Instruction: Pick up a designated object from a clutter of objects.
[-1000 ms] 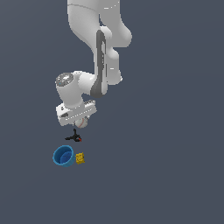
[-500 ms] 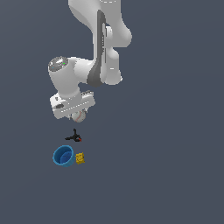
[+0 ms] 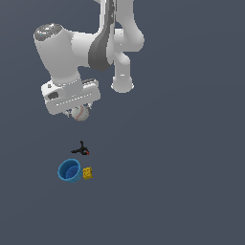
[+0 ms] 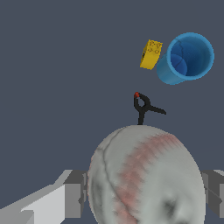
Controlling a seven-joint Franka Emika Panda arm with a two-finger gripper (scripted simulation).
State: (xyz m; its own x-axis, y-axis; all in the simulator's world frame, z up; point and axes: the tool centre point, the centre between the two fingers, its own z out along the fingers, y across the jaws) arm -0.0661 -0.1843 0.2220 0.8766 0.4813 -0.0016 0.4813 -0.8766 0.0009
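The white baseball (image 3: 80, 113) with red stitching hangs in the air under the white hand, well above the floor. My gripper (image 3: 79, 114) is shut on it. In the wrist view the baseball (image 4: 146, 175) fills the near field, with a grey finger (image 4: 75, 193) pressed on one side and another on the opposite side. The rest of the clutter lies on the floor below: a small black tool with a red spot (image 3: 81, 150), a blue cup (image 3: 69, 170) and a tiny yellow block (image 3: 88, 173).
The blue cup (image 4: 186, 57) stands upright with its mouth open, the yellow block (image 4: 151, 54) close beside it. The black tool (image 4: 144, 106) lies a short way from both. The arm's white links (image 3: 110, 43) rise behind the hand.
The hand has risen steadily from just above the black tool, carrying the baseball up with it. The cup, block and tool have stayed put.
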